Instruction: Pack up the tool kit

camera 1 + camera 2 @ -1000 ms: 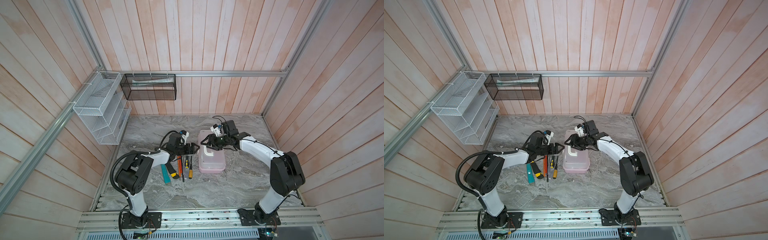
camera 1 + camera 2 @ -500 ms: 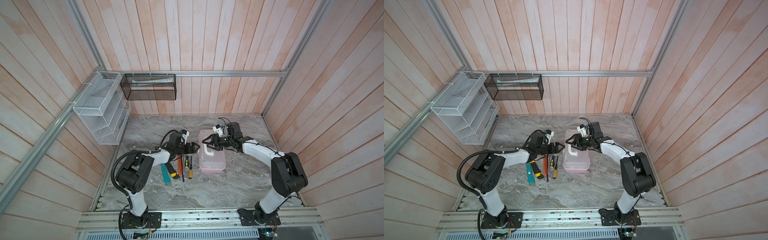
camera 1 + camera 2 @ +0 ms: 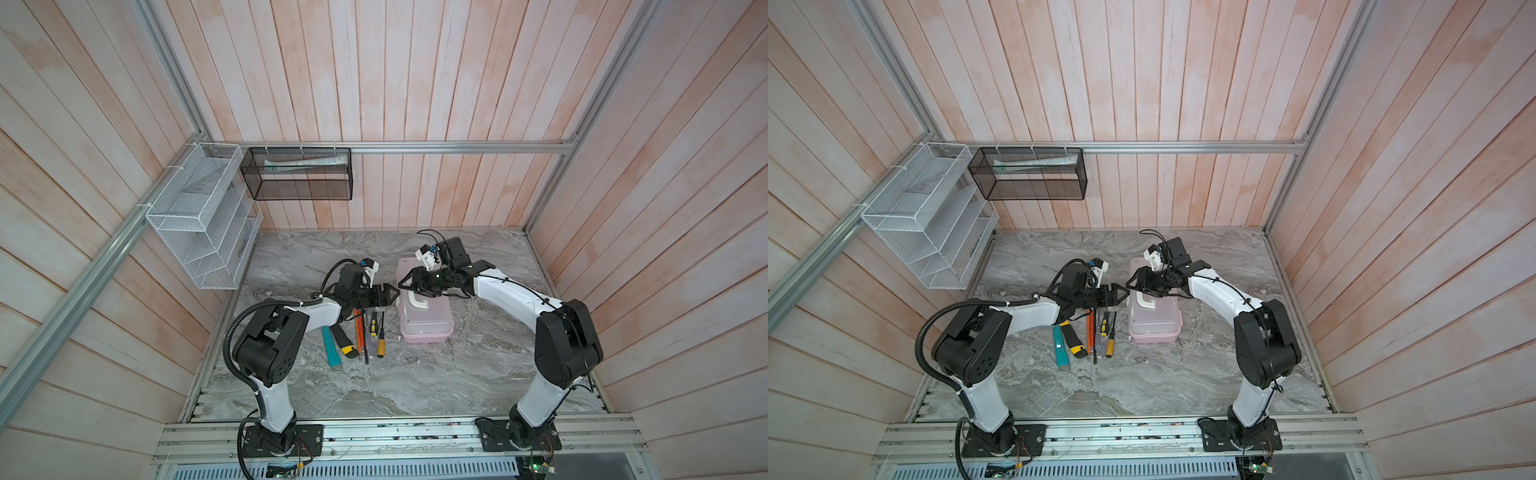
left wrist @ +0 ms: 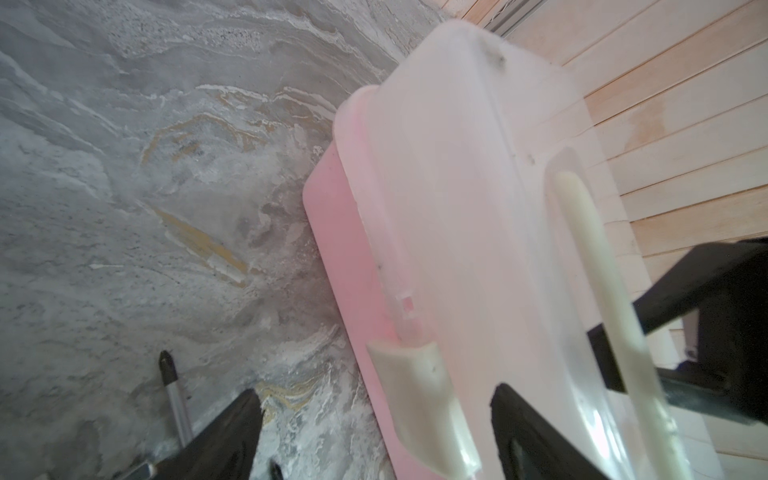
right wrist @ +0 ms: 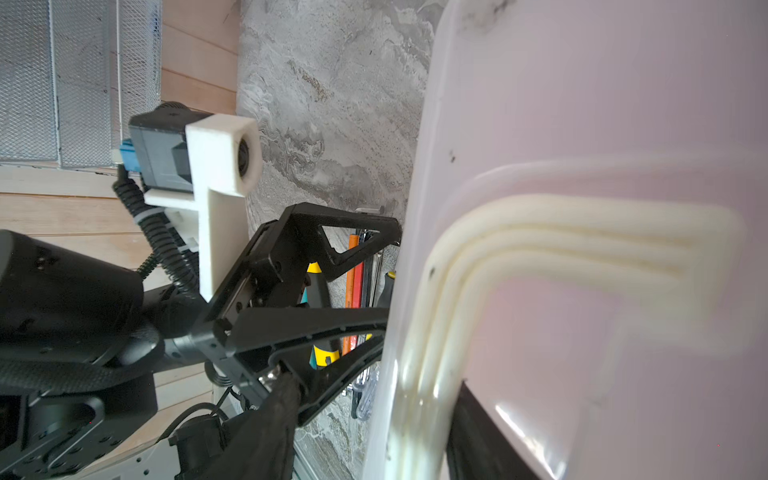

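As a top view records, the pink case [image 3: 428, 328] sits lid-on upon the marble table [image 3: 415, 386], loose tools [image 3: 365, 336] just beside it, with the left gripper [image 3: 391, 294] spread wide at its side and the right gripper [image 3: 404, 284] over its lid. Left wrist view: open jaws flank the white latch [image 4: 419, 395]. Right wrist view: one finger [image 5: 473, 432] lies just beside the white handle [image 5: 540, 237]; whether it grips cannot be told.
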